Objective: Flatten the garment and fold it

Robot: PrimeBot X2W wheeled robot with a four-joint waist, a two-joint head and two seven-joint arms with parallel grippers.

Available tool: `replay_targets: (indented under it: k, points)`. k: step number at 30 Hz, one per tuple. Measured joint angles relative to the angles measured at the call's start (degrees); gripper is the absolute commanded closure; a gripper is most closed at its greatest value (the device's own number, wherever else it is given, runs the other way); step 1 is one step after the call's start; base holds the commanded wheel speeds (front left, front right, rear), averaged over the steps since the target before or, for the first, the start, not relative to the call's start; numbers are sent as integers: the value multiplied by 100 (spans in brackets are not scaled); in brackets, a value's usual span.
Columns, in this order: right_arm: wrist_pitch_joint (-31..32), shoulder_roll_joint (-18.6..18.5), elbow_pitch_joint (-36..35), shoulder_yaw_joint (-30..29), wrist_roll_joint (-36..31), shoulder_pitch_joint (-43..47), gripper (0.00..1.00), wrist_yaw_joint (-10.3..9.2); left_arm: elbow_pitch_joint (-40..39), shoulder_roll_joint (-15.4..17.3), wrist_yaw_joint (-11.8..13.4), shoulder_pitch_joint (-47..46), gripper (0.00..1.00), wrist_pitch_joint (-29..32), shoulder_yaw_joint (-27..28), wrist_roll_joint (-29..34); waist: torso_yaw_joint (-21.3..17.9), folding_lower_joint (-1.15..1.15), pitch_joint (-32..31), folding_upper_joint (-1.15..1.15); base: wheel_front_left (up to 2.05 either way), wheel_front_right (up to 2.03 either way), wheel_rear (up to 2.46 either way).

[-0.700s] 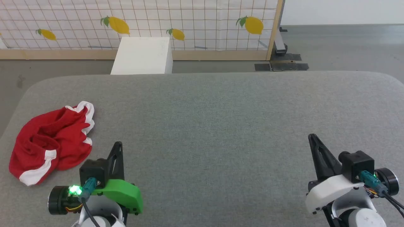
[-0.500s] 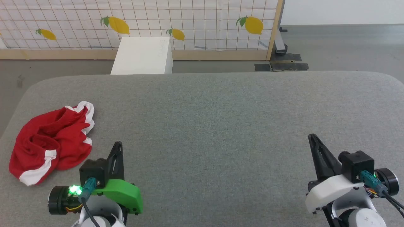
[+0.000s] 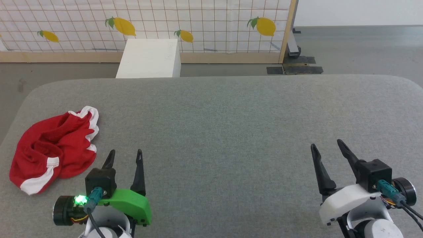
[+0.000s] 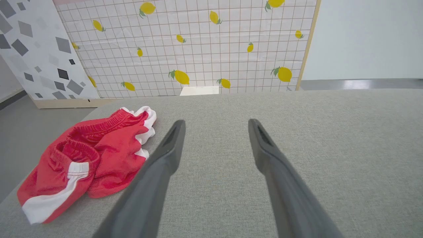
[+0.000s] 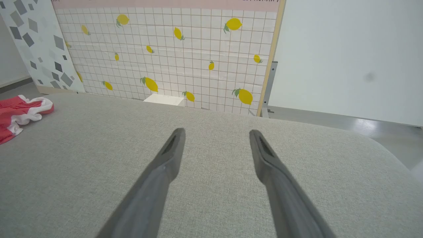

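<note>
The garment [image 3: 53,148] is a crumpled heap of bright red shorts with white trim, lying near the left edge of the grey table [image 3: 231,125]. In the left wrist view the garment [image 4: 89,158] sits left of the fingers, its elastic waistband bunched up. My left gripper [image 3: 125,153] hovers just right of the heap, open, nothing between its fingers [image 4: 172,145]. My right gripper [image 3: 325,144] stands open and empty at the table's near right. Far left in the right wrist view, a corner of the garment [image 5: 19,110] shows, well away from the right gripper [image 5: 216,132].
A white box [image 3: 150,59] stands on the floor beyond the table's far edge. Behind it is a tiled panel with lemon prints [image 3: 198,23] on a wooden frame. The table's left edge runs close to the heap.
Both grippers have gone from shut to open, their fingers now spread apart. The garment and the arms have stayed where they were.
</note>
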Motion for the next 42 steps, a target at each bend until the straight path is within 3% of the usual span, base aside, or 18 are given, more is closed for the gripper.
replay_targets:
  k: [22,42]
  points:
    - [-255,0,344,15,325,1,0,0,176,0,107,0,0,-253,-23,-186,266,0,-13,0,0,0,0]
    - [-474,0,703,107,695,2,0,0,303,1,208,55,0,-505,-9,-434,901,0,-62,0,0,0,0]
